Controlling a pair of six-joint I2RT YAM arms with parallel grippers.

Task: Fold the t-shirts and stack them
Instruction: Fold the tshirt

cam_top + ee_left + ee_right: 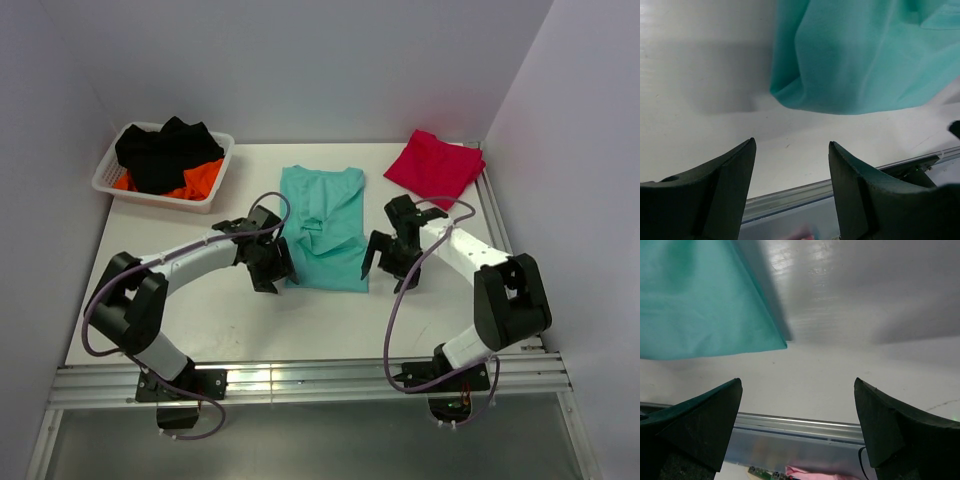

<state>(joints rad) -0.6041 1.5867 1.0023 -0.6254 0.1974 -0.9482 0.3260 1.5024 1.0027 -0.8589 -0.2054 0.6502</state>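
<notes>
A teal-green t-shirt [322, 228] lies partly folded into a long strip in the middle of the table, collar end far. A crimson-red t-shirt [434, 166] lies folded at the far right. My left gripper [276, 268] is open and empty just left of the teal shirt's near left corner [790, 95]. My right gripper [388, 265] is open and empty just right of its near right corner [775, 342]. Neither gripper touches the cloth.
A white basket [110, 176] at the far left holds black [165, 150] and orange [195, 178] garments. White walls close in the table on three sides. A metal rail [300, 380] runs along the near edge.
</notes>
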